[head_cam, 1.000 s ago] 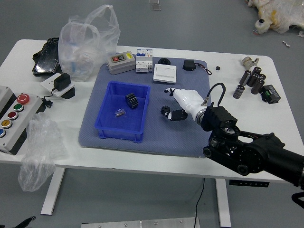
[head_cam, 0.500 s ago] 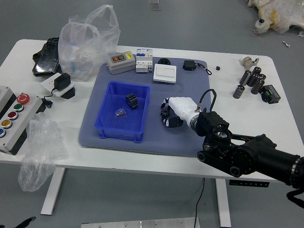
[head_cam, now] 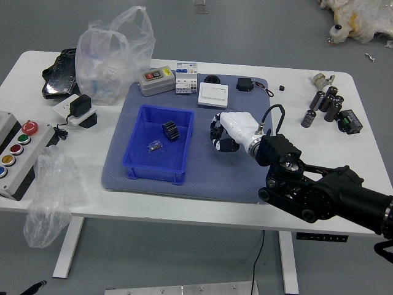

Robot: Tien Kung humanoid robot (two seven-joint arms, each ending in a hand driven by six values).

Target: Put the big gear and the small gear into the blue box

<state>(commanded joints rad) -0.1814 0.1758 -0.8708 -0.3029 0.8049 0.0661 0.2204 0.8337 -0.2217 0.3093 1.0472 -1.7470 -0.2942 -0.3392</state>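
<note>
one big gear [head_cam: 171, 130] lay in the blue box [head_cam: 153, 173]; the right hand [head_cam: 241, 128], fingers just closed on the small gear [head_cam: 215, 132], seemingly lifted it, leaving placement.

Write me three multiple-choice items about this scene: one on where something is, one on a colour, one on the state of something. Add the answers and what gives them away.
1. Where is the black toothed gear?
A. On the grey floor
B. Inside the blue plastic box
C. Inside the clear plastic bag

2. What colour is the big round button at the far end of the white and black control panel?
A. Red
B. White
C. Purple

3. How does the box stand?
A. Upside down
B. Shut under a lid
C. Upright, with its top open

1: B, since the gear shows within the box's four walls.
2: A, since its domed cap is plainly red.
3: C, since you can look past the rim to the inner floor.
</note>
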